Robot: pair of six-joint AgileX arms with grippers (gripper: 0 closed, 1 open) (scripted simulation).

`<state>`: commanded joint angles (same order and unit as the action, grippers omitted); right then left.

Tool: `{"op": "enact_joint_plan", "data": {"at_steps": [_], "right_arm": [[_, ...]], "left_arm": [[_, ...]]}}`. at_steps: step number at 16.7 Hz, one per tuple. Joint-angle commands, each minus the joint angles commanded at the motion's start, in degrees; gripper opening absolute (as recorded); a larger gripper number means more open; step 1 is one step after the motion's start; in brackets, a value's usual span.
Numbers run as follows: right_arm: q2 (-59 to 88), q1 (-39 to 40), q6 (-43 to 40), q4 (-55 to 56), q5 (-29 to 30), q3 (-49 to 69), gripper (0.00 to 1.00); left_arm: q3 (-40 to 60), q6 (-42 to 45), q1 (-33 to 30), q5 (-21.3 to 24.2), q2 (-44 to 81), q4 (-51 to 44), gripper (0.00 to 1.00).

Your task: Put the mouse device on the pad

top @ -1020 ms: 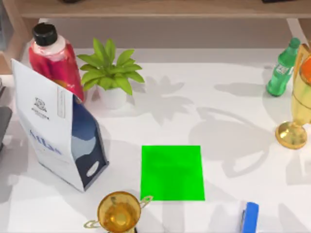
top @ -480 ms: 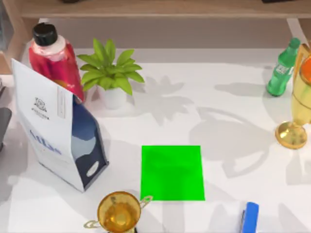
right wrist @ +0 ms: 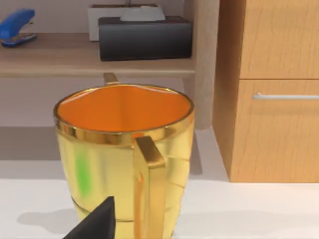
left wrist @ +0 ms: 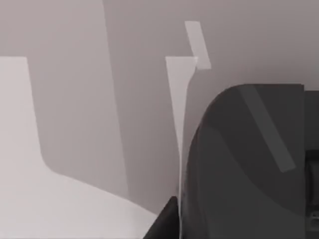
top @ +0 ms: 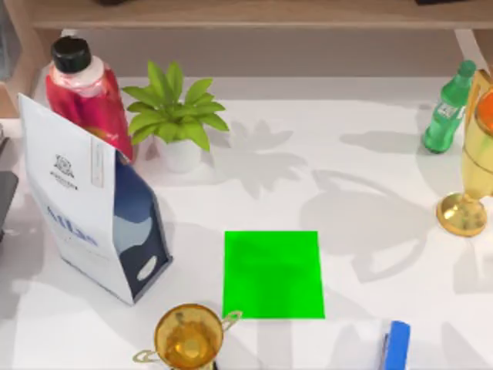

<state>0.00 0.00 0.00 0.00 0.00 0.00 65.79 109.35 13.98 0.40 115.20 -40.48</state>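
— What has been altered in the last second?

— Very little. A dark shape (top: 6,204) at the worktop's (top: 362,154) left edge has shifted slightly; everything else is unmoved. The pad (top: 273,274) is still bare, so the task is judged to be barely begun.

— Where is the mouse?

— Its place cannot be told. A dark rounded bulk (left wrist: 249,164) is seen close in the left wrist view, beside a thin lit strip of the white worktop (top: 85,208), but it cannot be identified. The pad lies flat near the front, around the middle.

— And the hands?

— The left hand (left wrist: 164,226) is at the left edge by the bag. The right hand (right wrist: 94,224) is held just before the gold trophy (top: 470,169) at the right edge. How far either is open, and whether anything is held, cannot be told.

— What room is left around the pad?

— Bare worktop is offered behind it and to its right. The near corners are crowded: the gold cup (top: 189,339) has a handle at the left corner, and the blue stapler (top: 397,345) lies near the right one. An approach from behind is judged safest.
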Motion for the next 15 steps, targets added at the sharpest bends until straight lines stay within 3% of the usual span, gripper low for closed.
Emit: {"op": "enact_joint_plan", "data": {"at_steps": [7,15], "right_arm": [[0.0,0.0,0.0,0.0,0.0,0.0,1.0],[0.0,0.0,0.0,0.0,0.0,0.0,1.0]], "left_arm": [[2.8,-2.3,-0.8,-0.2,-5.3,-6.8,0.0],[13.0,-2.4,-1.0,-0.1,-10.6,-23.4,0.0]]}}
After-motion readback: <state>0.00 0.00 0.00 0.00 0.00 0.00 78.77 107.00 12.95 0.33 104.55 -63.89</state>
